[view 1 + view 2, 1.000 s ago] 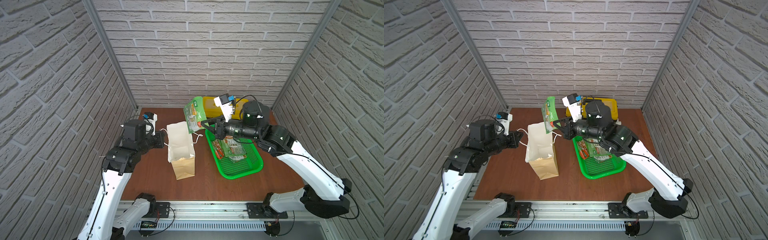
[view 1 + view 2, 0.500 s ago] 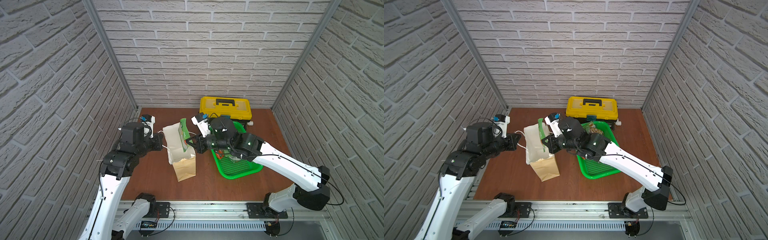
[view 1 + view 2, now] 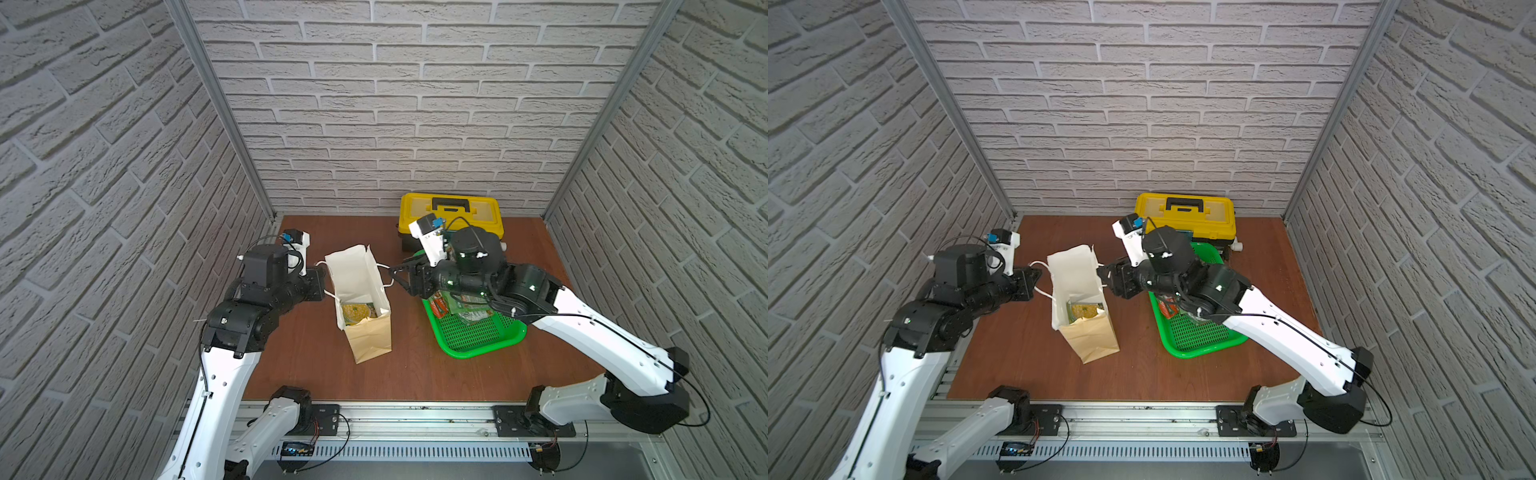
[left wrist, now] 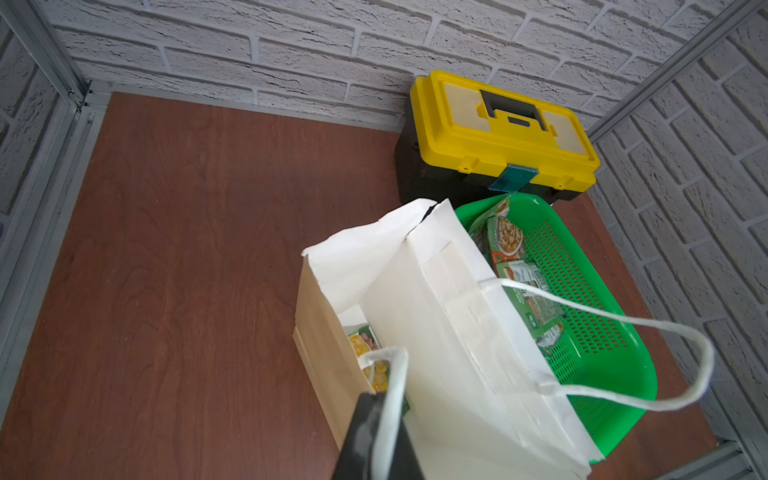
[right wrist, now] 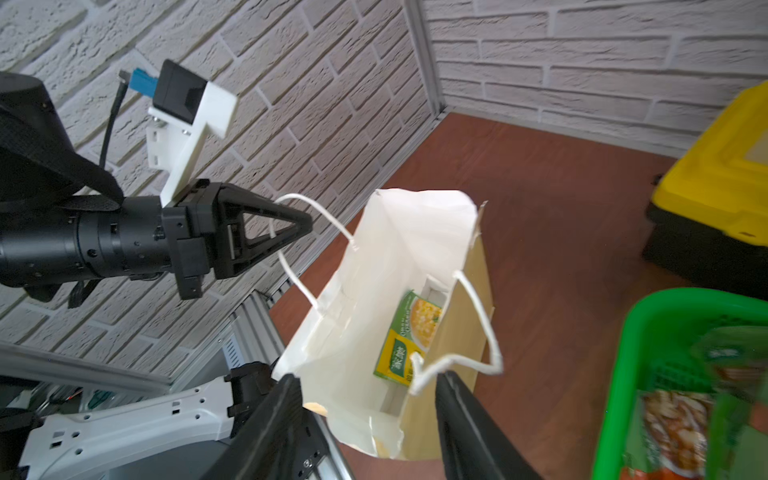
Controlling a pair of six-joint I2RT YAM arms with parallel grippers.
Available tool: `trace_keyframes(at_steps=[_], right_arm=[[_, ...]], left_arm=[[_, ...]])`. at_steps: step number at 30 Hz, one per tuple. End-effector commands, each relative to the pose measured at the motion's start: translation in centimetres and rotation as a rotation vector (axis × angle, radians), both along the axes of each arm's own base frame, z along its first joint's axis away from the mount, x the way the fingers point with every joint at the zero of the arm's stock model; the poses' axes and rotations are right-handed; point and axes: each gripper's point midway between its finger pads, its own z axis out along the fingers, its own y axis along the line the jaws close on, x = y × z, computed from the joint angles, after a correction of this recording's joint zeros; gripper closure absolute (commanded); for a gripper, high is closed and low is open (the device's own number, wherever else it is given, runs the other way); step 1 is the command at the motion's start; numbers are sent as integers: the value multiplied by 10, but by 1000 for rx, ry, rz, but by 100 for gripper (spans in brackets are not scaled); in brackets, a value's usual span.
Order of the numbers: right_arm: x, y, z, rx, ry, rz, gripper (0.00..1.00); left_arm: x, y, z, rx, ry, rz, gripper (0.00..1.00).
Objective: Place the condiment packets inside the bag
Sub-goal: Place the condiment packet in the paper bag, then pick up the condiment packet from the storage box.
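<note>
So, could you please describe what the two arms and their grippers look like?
The left arm and right arm have white shell links, black joint housings and thin black cables. The left gripper has black triangular open-frame jaws; the right gripper matches. Each wrist carries a white bracket with a black camera and a blue connector.

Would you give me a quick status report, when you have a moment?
Left gripper shut on bag handle; right gripper open, empty. One packet in bag; more packets in green basket. Bag mouth unobstructed.
</note>
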Motion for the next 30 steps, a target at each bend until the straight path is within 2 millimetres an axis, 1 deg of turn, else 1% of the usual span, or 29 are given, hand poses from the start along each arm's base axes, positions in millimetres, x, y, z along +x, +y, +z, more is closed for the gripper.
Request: trace_keyframes(at_steps=[1,3,5,6,7,9,12,15,17,21,24,30], right_arm=[[18,-56,-33,-83,11,-155,43],[28,-89,-64,-142,38,-256,41],[36,-115,-94,-219,66,-338,39],[39,-125,-115,-268,87,-370,40],[42,-133,-130,-308,100,-399,40],[46,-144,-163,-410,134,-433,39],[53,-152,-204,-532,171,-463,39],[64,-152,-234,-634,204,-471,39],[71,-150,-250,-690,232,-466,39],[88,-142,-274,-770,261,-456,39],[99,-142,-285,-829,266,-475,39],[115,-148,-295,-920,280,-518,42]], left_arm=[[5,1,2,12,-21,-5,93],[5,1,2,11,-21,-4,93],[6,1,2,11,-22,-3,94],[7,1,1,10,-21,-4,94],[7,1,1,10,-20,-4,93],[8,1,1,11,-18,-4,94],[8,0,0,10,-16,-5,94],[8,0,0,10,-12,-6,94],[8,0,0,10,-12,-6,94],[7,1,-1,16,-11,-5,94],[6,1,0,15,-12,-5,94],[6,2,1,16,-15,-8,93]])
